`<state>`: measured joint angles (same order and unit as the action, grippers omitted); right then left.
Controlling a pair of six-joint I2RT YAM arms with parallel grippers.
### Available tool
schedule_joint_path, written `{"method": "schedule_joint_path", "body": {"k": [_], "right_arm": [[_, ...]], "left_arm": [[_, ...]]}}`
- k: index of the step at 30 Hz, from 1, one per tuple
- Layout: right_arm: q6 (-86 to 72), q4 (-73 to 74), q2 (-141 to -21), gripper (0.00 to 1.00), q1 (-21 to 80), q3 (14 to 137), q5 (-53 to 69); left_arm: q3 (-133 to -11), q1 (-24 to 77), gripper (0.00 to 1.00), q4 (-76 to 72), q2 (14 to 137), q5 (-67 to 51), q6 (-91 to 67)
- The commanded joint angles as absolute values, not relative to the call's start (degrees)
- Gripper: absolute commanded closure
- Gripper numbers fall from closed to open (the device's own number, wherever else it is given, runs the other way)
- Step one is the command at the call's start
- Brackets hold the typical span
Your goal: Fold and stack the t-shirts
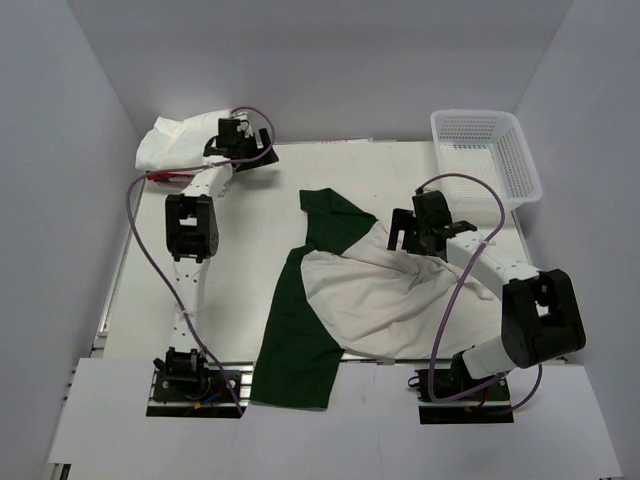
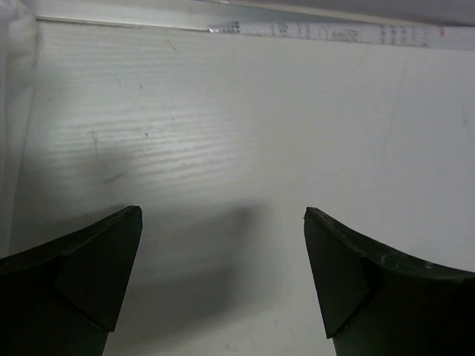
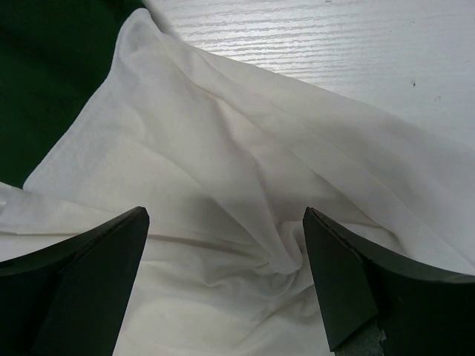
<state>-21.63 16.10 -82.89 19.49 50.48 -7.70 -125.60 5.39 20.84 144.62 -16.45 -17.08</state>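
Left gripper [image 2: 223, 219], wide open and empty, hangs over the desk [image 2: 245, 111] beside the far-left white shirt heap [image 1: 175, 145]. Right gripper [image 3: 226, 219], equally open and empty, hovers over the crumpled green-and-white t-shirt [image 1: 370, 290] (mid-desk); better to pinch a hem than the wrinkle.

Big t-shirt [image 1: 385, 295]: off-white body, dk green sleeve, dk green panel down one side (the green reads near-black in the right wrist view). Each area is solid colour.

White shirt [image 1: 175, 145]: plain white, w/ a thin red cloth edge [image 1: 165, 176] showing at its border.

Basket [image 1: 487, 150]: white, open mesh pattern.

Bench [image 1: 340, 170]: white; close up it has fine ribbed lines & a few small dark specks.

L arm [image 1: 190, 225] & R arm [image 1: 500, 265]: black joints, white links, purple cables [image 1: 150, 255].

Left fingers [image 2: 70, 285] & right fingers [image 3: 74, 285]: matte black.

Walls [image 1: 60, 150]: pale grey-lilac.
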Motion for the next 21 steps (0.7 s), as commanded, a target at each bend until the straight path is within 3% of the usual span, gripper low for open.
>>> {"method": "schedule_joint_path", "body": {"k": [1, 8, 12, 21], "right_arm": [[-21.1, 14.4, -84.3, 0.1, 19.0, 53.3, -7.3], [-21.0, 15.5, -86.4, 0.1, 18.3, 54.7, -7.3], [-21.6, 15.6, -87.4, 0.1, 18.1, 54.8, -7.5], [-21.5, 15.9, -89.3, 0.1, 17.8, 55.7, -6.3]], "left_arm": [[-132.7, 5.8, 0.0, 21.6, 148.4, -8.7, -15.8], [-128.3, 5.8, 0.0, 12.8, 149.9, 8.4, -18.4], [-132.2, 5.0, 0.0, 11.7, 152.6, 17.8, -20.7], [-132.3, 3.6, 0.0, 8.8, 155.0, 19.2, -23.2]]}}
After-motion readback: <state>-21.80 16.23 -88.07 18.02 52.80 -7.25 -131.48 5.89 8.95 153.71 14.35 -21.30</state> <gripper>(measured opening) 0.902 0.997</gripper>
